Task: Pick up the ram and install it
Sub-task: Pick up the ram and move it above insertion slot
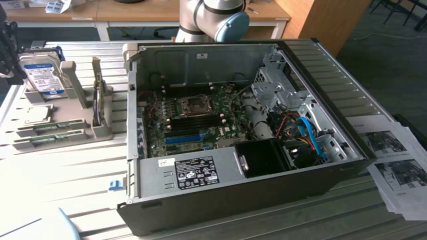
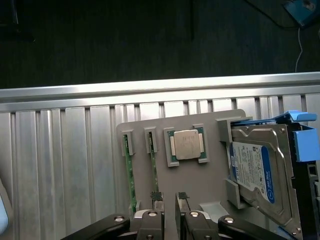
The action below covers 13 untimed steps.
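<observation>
Over the grey holder [image 2: 200, 185], the hand [image 2: 169, 198] hung with its fingers apart and nothing between them, close to the ram [image 2: 153, 167]. That stick and its twin [image 2: 131, 175] stood on edge in narrow slots, probably so a top edge was free to pinch. A processor [image 2: 186, 145] and a hard drive [image 2: 252, 172] sat in seats alongside. On the ribbed metal surface [image 1: 87, 165], the computer case [image 1: 233, 190] lay opened on its side, apparently to turn its motherboard [image 1: 193, 120] upward. Printed sheets [image 1: 393, 160] lay nearby; wooden desks [image 1: 67, 12] stood behind.
</observation>
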Available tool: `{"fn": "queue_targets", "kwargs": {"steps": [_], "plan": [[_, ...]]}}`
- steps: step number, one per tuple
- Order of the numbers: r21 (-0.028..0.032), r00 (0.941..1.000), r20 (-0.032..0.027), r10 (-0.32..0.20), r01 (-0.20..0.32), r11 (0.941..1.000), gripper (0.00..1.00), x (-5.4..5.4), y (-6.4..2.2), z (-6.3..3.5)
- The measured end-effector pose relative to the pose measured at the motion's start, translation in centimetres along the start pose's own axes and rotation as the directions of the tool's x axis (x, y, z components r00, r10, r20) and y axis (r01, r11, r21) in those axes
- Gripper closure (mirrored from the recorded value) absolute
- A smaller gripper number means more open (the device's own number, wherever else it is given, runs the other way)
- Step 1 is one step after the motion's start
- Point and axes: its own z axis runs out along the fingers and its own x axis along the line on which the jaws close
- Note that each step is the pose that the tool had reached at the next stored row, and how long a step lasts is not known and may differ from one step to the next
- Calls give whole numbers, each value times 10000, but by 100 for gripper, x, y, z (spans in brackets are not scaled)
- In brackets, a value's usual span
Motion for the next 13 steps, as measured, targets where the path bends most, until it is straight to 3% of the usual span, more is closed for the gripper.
{"fn": "queue_targets", "kwargs": {"steps": [13], "plan": [[-1,10000,0,1,-1,10000,77,210,-19,-6]]}}
